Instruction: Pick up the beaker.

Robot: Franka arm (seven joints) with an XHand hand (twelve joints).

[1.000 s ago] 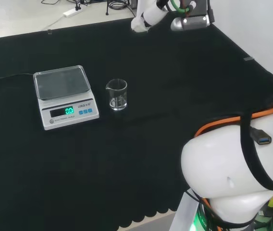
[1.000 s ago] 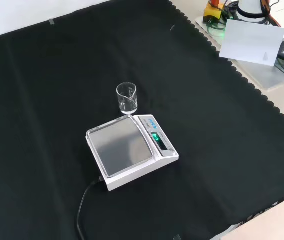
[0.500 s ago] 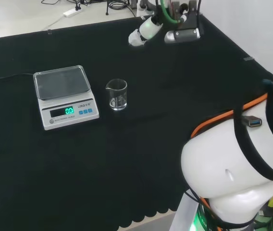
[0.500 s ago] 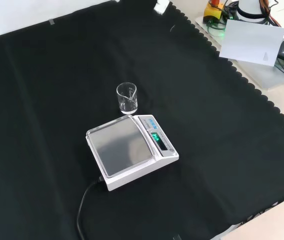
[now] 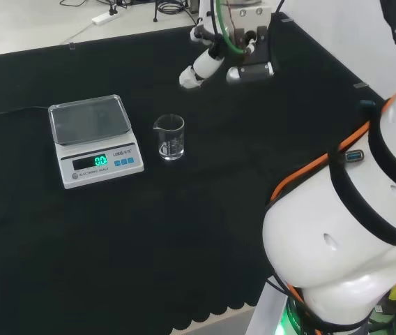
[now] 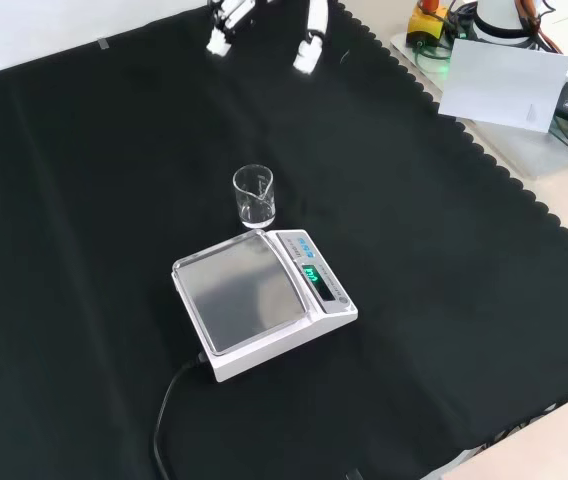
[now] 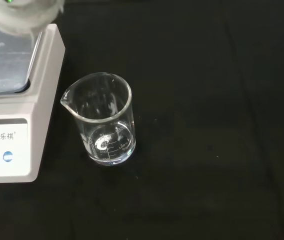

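clear beaker (image 5: 170, 137) upright on black cloth (image 5: 205, 230), just beside the scale (image 5: 95, 139), spout toward it. hand (image 6: 306, 40) well apart from the beaker, fingers straight and spread, holding nothing. risk: fingers closing off-centre, tipping the beaker or knocking it against the scale. palm cut off; contents hard to judge.
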